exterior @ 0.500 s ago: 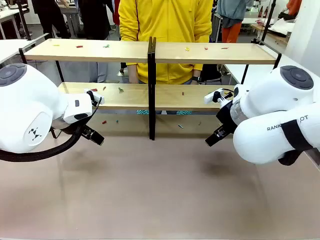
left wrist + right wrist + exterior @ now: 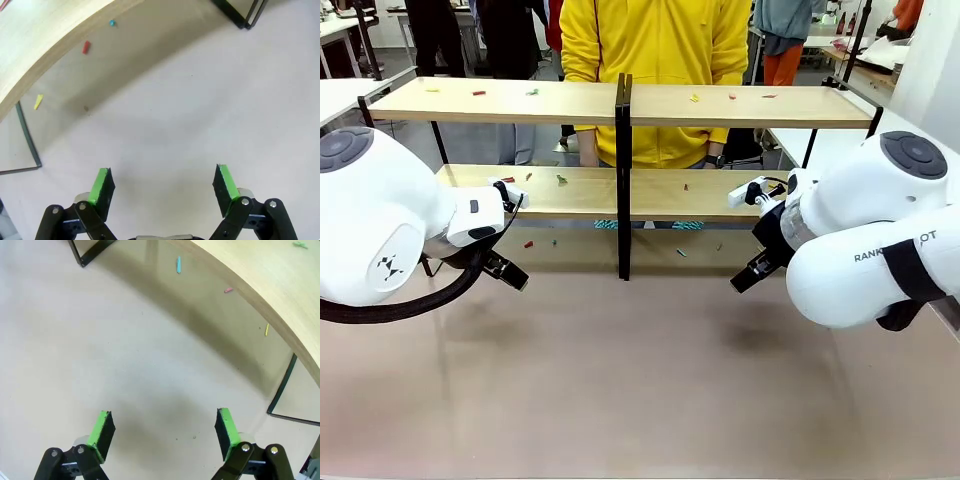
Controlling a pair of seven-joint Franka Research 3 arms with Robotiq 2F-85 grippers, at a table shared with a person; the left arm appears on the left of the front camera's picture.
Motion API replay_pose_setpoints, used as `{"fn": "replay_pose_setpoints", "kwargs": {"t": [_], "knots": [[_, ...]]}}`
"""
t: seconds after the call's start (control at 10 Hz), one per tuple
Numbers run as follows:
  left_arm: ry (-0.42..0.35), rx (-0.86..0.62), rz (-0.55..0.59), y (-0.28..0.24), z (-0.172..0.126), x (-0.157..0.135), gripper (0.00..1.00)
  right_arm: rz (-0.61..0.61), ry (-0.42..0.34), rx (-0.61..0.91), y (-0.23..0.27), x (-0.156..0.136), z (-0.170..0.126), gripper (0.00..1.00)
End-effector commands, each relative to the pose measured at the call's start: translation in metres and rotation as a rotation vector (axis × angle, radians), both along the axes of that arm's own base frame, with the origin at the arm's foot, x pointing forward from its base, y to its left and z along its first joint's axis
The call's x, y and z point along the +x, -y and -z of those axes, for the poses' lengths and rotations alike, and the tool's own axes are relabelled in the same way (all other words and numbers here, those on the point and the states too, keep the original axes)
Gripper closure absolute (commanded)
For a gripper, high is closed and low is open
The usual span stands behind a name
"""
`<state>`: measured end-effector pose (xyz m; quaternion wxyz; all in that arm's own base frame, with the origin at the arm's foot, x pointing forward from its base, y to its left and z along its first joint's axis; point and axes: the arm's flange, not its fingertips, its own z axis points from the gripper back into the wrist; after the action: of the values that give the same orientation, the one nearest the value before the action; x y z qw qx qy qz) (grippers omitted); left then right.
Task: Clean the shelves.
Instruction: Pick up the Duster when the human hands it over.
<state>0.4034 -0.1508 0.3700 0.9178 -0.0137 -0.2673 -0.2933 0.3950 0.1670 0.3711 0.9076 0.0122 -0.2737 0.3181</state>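
Shelves: the shelves (image 2: pixel 740 105) stand across the far side of the tabletop (image 2: pixel 640 390), central black post towards you. The person (image 2: pixel 655 50) in a yellow top waits just behind them.
Litter on the boards: small coloured scraps are scattered there, such as a red scrap (image 2: pixel 478 93) on the upper left board and a yellow scrap (image 2: pixel 694 98) on the upper right.
Litter below: more bits lie on the tabletop under the lower boards (your left wrist view catches a red bit (image 2: pixel 86 47) and a yellow bit (image 2: pixel 38 101) there).
Left end effector (image 2: pixel 507 270): jaws spread wide and empty, hanging over bare tabletop in front of the lower left board.
Right end effector (image 2: pixel 750 275): likewise wide apart and empty, low in front of the lower right board.
Why so placed: each arm fronts its own half of the rack, jaws ready to pinch, which suits splitting the work.
Doubt: the scraps are too small to identify, perhaps paper or plastic.
Progress: by the look of it, cleaning has hardly begun.
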Motion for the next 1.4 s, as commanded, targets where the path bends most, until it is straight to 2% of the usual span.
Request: {"fn": "replay_pose_setpoints", "kwargs": {"t": [0.0,0.5,0.6,0.7,0.8,0.9,1.0,1.1,1.2,1.3], "knots": [[0.000,0.000,0.000,0.000,0.000,0.000,0.00,0.000,0.000,0.000,0.000,0.000,0.000,0.00],[0.000,0.000,0.000,0.000,0.000,0.000,0.00,0.000,0.000,0.000,0.000,0.000,0.000,0.00],[0.000,0.000,0.000,0.000,0.000,0.000,0.00,-0.057,-0.038,0.022,0.004,-0.014,-0.017,0.00],[-0.012,-0.065,0.104,-0.006,-0.033,-0.021,0.00,-0.163,-0.073,0.004,0.013,-0.042,-0.047,0.00],[-0.035,-0.121,0.246,-0.018,-0.068,-0.054,0.00,-0.242,-0.026,0.008,0.038,-0.073,-0.084,0.00],[-0.009,-0.187,0.352,-0.037,-0.099,-0.090,0.00,-0.245,0.044,0.088,0.072,-0.104,-0.120,0.00],[0.058,-0.235,0.408,-0.065,-0.132,-0.128,0.00,-0.230,0.097,0.127,0.098,-0.139,-0.151,0.00],[0.147,-0.283,0.437,-0.088,-0.151,-0.151,0.00,-0.221,0.161,0.148,0.114,-0.154,-0.169,0.00],[0.232,-0.315,0.398,-0.110,-0.162,-0.165,0.00,-0.169,0.254,0.147,0.125,-0.162,-0.183,0.00],[0.281,-0.344,0.367,-0.125,-0.165,-0.170,0.00,-0.153,0.309,0.163,0.135,-0.164,-0.192,0.00]]}}
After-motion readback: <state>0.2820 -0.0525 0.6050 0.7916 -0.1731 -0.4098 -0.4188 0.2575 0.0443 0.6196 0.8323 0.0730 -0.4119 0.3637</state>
